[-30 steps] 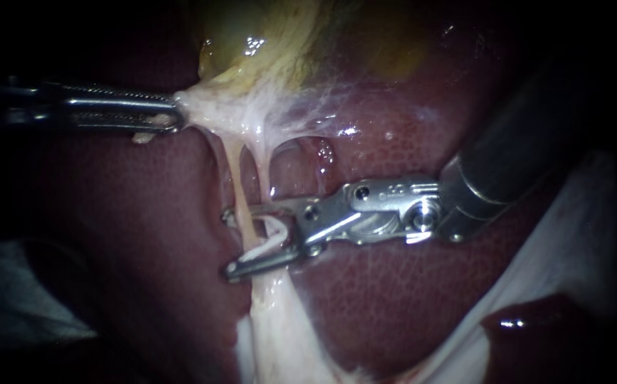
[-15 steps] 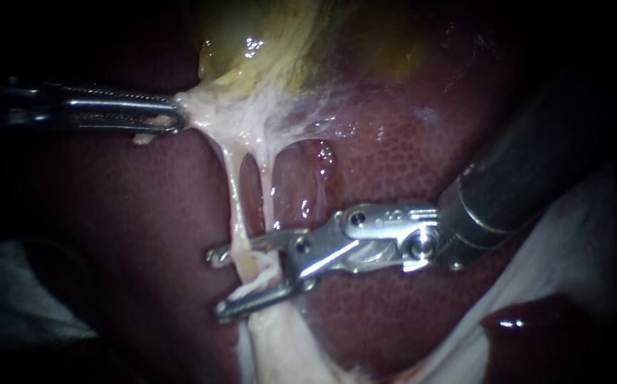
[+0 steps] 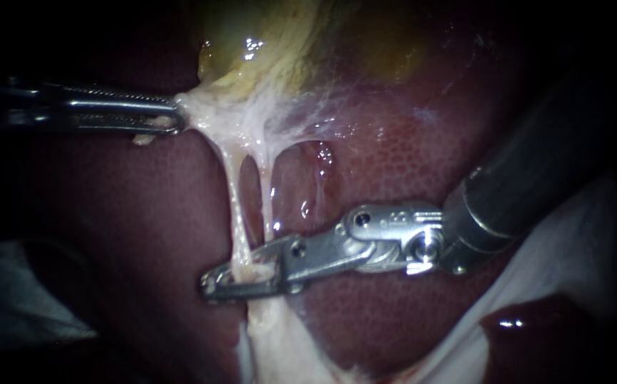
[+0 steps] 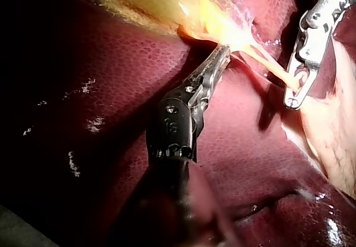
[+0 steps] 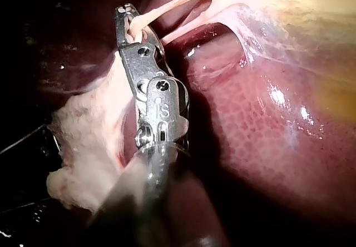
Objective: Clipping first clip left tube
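Through the endoscope, our left tool (image 3: 175, 114) lay level, gripping stringy white tissue (image 3: 212, 117) under the yellowish gallbladder (image 3: 265, 35). Our right tool (image 3: 212, 283), gaping half a second before, had clamped the left tube (image 3: 235, 213). From the left wrist, glossy liver (image 4: 111, 91) lay beneath. From the right wrist, both jaws pinched that tube.

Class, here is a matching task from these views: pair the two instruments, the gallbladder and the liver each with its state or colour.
1 left instrument
2 right instrument
3 gallbladder
4 liver

A dark red, mottled
B jaws shut on the left tube
C yellowish
D jaws shut on pale tissue

Pairs: 1-D, 2-B, 3-C, 4-A
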Action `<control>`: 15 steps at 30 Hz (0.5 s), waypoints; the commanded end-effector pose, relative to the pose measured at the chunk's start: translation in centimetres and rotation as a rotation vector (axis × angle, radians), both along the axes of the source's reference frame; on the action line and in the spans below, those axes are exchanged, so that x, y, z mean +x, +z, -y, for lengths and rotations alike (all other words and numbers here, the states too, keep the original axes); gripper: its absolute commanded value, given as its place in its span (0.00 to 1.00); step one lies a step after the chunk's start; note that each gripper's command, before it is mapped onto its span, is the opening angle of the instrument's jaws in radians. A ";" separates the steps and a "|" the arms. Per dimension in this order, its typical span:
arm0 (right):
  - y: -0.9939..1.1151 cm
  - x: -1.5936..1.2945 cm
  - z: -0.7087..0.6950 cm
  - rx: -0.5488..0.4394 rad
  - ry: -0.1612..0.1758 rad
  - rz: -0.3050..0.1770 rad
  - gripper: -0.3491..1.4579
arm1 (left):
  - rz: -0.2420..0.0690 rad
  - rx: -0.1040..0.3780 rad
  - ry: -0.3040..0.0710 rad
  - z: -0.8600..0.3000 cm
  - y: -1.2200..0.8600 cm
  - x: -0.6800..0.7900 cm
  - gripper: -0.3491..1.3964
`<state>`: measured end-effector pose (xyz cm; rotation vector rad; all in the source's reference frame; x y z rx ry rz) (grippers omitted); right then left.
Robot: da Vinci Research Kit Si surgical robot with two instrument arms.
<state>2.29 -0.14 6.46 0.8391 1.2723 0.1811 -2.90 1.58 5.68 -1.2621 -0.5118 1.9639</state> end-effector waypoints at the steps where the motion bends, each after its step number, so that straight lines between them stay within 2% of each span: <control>1: -0.01 0.00 0.00 0.014 -0.002 0.004 0.00 | 0.000 0.000 0.000 0.00 0.00 0.00 0.00; 15: 0.03 -0.01 0.02 0.044 0.000 0.020 0.00 | 0.000 0.000 0.000 -0.01 0.01 0.00 0.00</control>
